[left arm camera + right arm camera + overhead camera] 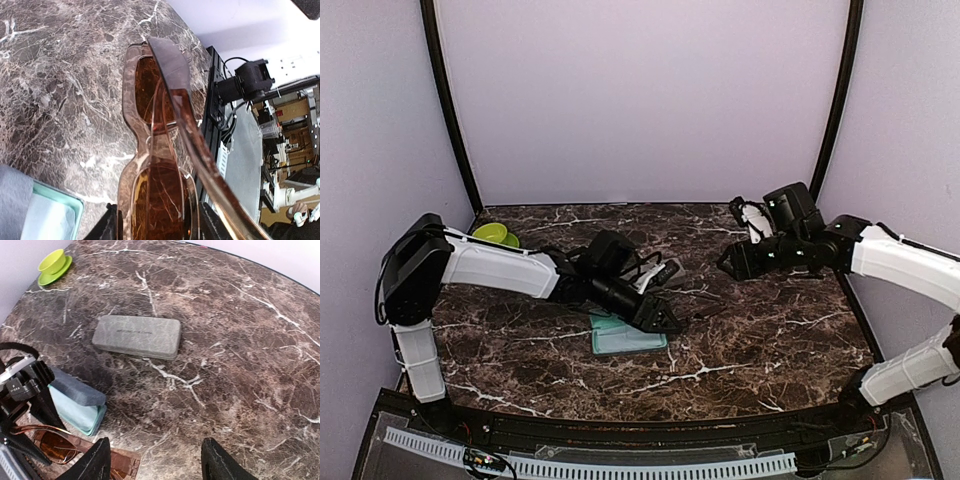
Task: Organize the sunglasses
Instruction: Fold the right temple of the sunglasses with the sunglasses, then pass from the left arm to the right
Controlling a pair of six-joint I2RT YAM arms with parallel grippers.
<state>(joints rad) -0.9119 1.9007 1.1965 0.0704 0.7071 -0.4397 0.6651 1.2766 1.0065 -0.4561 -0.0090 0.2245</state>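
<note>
Desk (250, 365) is carrying the grey case (136, 336) well ahead of the R pincer (157, 460), hovering wide & empty, while the L pincer (159, 226) is clamping the brown sunglasses (147, 100) by one lens end, prob. steadying them for folding.

The left arm (500, 268) reaches from its base toward the centre, forearm low and nearly level. The left gripper (665, 318) is clamped on the sunglasses (145, 95), one finger on each side of the frame. The right arm (900, 262) stretches inward from the right, held higher, the right gripper (725, 262) pointing left with its jaws standing apart
</note>
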